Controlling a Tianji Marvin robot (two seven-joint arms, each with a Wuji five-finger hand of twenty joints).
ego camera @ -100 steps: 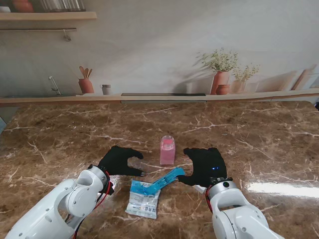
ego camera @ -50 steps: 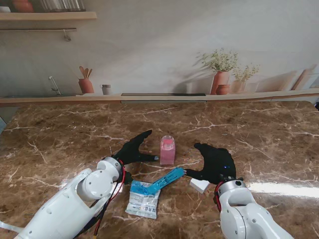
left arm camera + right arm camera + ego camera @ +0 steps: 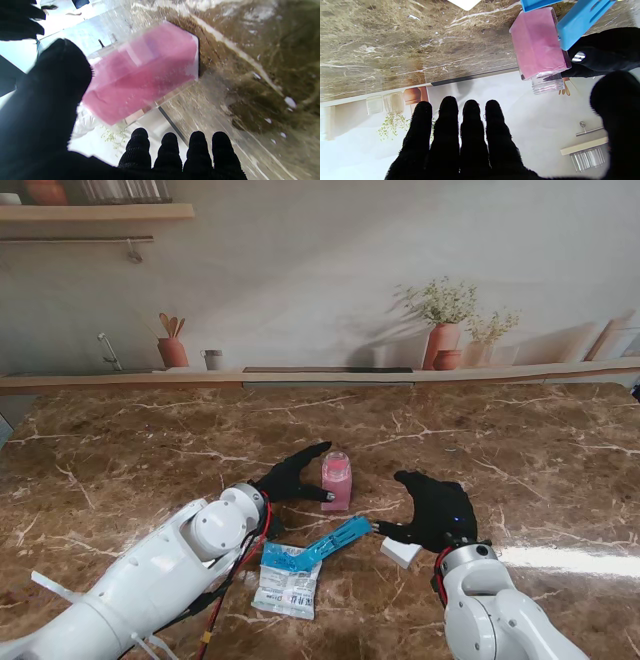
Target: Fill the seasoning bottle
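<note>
Fingers (image 3: 310, 452) of the left hand (image 3: 290, 478) are spreading wide around the pink seasoning bottle (image 3: 336, 481), thumb tip touching or nearly touching its near side — nothing is being gripped. The bottle is standing upright on the marble table (image 3: 120, 470), cap off. To its right, the right hand (image 3: 435, 508) is hovering part open, thumb just beside a blue clip (image 3: 335, 541). The clip is overlapping a refill packet (image 3: 289, 579) whose print is too small to read. A white cap (image 3: 400, 551) is sitting beside the right wrist.

The bottle (image 3: 336, 480) is clear with pink filling. Both gloved hands are black. The table (image 3: 120, 450) is brown marble veined white; the packet (image 3: 289, 578) is blue and white.
</note>
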